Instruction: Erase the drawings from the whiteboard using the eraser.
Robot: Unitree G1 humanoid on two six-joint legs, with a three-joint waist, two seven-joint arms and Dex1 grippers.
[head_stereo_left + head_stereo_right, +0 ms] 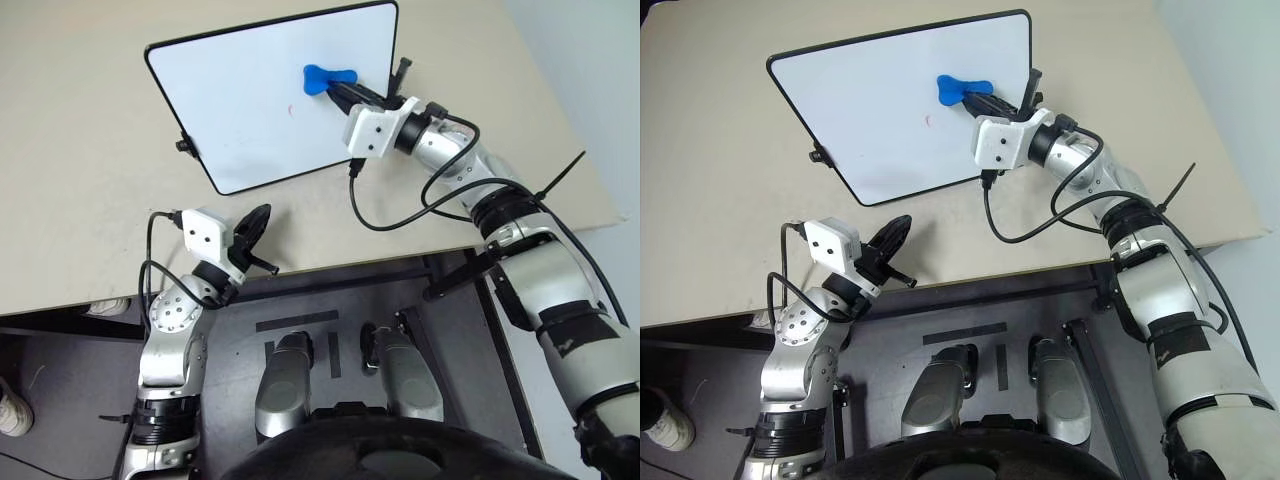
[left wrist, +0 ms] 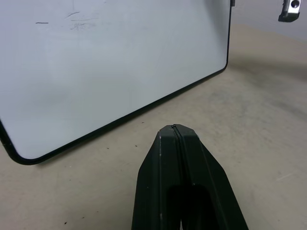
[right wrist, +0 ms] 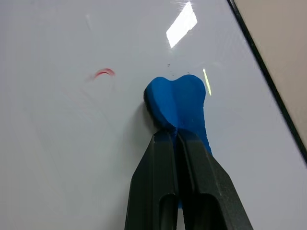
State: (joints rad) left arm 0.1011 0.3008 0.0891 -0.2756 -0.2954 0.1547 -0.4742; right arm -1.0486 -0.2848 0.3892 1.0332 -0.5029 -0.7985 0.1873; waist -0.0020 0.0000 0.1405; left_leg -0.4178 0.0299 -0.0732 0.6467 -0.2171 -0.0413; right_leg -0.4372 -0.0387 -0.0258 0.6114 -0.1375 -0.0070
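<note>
Eraser (image 1: 328,78) is the little blue bone-shaped piece, and right now it's sitting flat on the whiteboard (image 1: 250,110), up toward the far right part of the board, pinched in the right gripper (image 3: 178,132). The two black fingers are clamped tight on its narrow waist, which makes sense to me: that's the thinnest spot, so the wide lobes either side probably keep it from slipping out while it's dragged. Its long axis runs roughly across the board, in line with the fingers, with the free lobe pointing away from the gripper, toward the board's left side. That's also where the leftover drawings (image 3: 103,73) are, a small red curl near the middle of the board and a few thin dark strokes, clearly apart from the eraser. So I'd guess most of the wiping is done and a few more passes leftward are what's needed. The left gripper (image 2: 177,130) is pressed shut on nothing, parked over the table (image 1: 80,150) near the board's close corner, out of the way.
</note>
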